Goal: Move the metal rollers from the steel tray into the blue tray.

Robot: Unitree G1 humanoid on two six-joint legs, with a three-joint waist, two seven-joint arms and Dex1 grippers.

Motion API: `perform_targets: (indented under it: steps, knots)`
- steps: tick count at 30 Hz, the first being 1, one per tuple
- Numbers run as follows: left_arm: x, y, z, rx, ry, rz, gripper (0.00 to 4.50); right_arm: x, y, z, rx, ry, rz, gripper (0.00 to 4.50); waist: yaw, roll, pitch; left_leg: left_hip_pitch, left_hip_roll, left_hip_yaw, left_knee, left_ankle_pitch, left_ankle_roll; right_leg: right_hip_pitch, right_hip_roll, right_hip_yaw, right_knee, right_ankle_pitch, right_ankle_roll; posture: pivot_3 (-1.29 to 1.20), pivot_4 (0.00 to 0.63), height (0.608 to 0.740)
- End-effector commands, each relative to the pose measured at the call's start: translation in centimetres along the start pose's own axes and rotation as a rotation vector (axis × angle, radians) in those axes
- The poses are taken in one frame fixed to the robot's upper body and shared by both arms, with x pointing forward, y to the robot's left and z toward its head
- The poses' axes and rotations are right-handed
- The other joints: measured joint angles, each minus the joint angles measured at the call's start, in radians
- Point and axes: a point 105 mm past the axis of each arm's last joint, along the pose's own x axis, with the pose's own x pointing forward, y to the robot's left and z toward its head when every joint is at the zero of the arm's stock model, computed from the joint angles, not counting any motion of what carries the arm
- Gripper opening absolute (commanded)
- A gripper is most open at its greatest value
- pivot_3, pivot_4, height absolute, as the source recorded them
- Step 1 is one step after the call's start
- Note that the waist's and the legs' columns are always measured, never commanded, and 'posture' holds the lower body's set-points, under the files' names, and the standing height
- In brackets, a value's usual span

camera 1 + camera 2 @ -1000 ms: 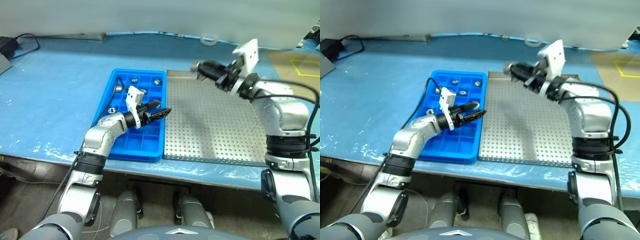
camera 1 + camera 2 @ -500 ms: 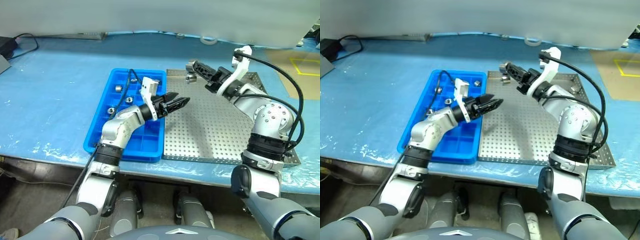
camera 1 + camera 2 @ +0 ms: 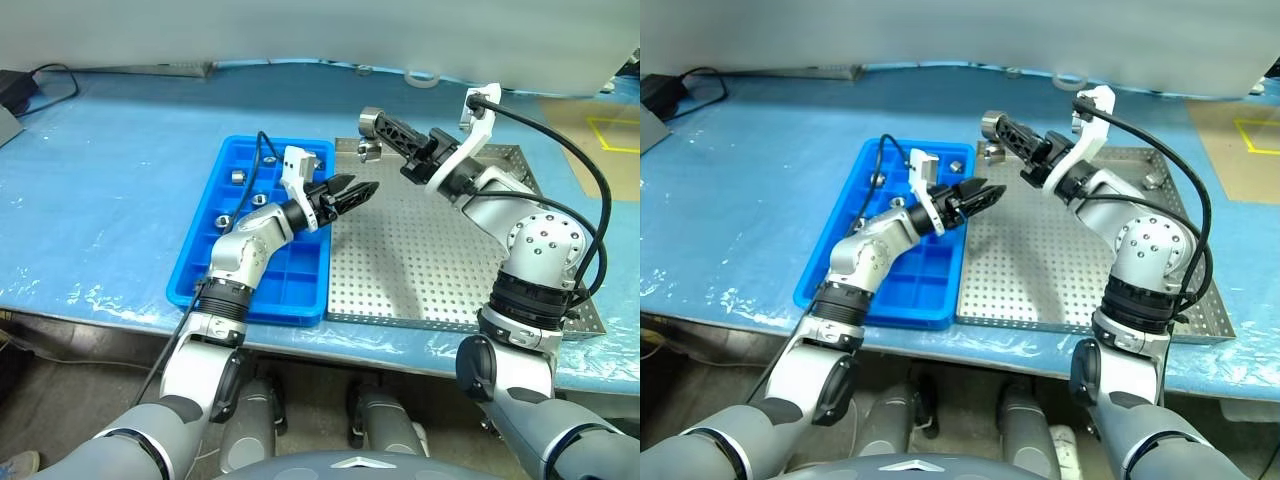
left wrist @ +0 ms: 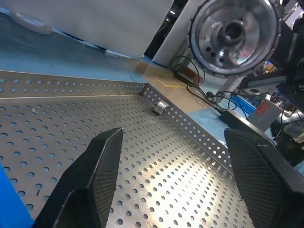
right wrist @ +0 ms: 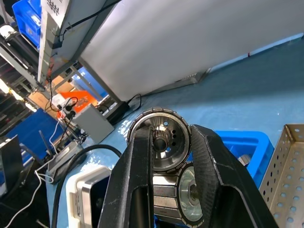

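The right hand is raised above the far left corner of the large silver sheet-metal steel tray, its two black fingers pinched on a short, shiny silver metal roller with a central hole. In the right wrist view the roller at the fingertips turns its flat, bored face toward the camera; a second roller lies behind, low between the fingers. In my judgement the piece is carried high to clear the tray's raised rim on its way toward the bright blue plastic tray.

The left hand hovers over the seam between the two trays, fingers spread and holding nothing, pointed toward the held roller (a hand-over looks likely, though that is judgement only). The left wrist view shows the roller's bored face just ahead of the parted fingers.

Further rollers: one in the air at the right fingertips, just below the first, and one against the steel tray's rim wall. Several already sit in separate square compartments of the blue tray, for instance one at its far end.

Materials: the steel tray's base is thin, matt, perforated in even rows, with a low folded rim; the blue tray is a glossy moulded grid. Both rest on a tabletop under wrinkled blue film.
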Motion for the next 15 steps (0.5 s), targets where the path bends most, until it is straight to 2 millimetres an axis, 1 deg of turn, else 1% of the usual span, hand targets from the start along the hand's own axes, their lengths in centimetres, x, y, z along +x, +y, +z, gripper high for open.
perform_targets:
  steps: [1,6,15]
  knots:
    - [0.5,-1.7,2.5,0.078,-0.069,-0.059,3.59,-0.5,2.0,0.7,-0.057,-0.015,0.087,0.75,0.000,0.000,0.000,0.000,0.000,0.000,0.000,0.000,0.000,0.000,0.000,0.000,0.000,0.000,0.000,-0.21,0.150,0.740]
    - [0.4,-2.4,2.7,0.100,-0.066,-0.095,3.59,-0.8,1.5,0.3,-0.058,0.001,0.072,0.75,-0.001,0.000,0.000,0.000,0.000,0.000,0.000,0.000,0.000,0.000,0.000,0.000,0.000,0.000,0.000,-0.21,0.150,0.740]
    - [0.6,-1.7,2.8,0.105,-0.073,-0.052,3.59,-1.0,1.5,-0.5,-0.059,0.023,0.077,0.75,-0.001,0.000,0.000,0.000,0.000,0.000,0.000,0.001,-0.001,0.000,0.000,0.000,0.000,0.000,0.000,-0.22,0.150,0.740]
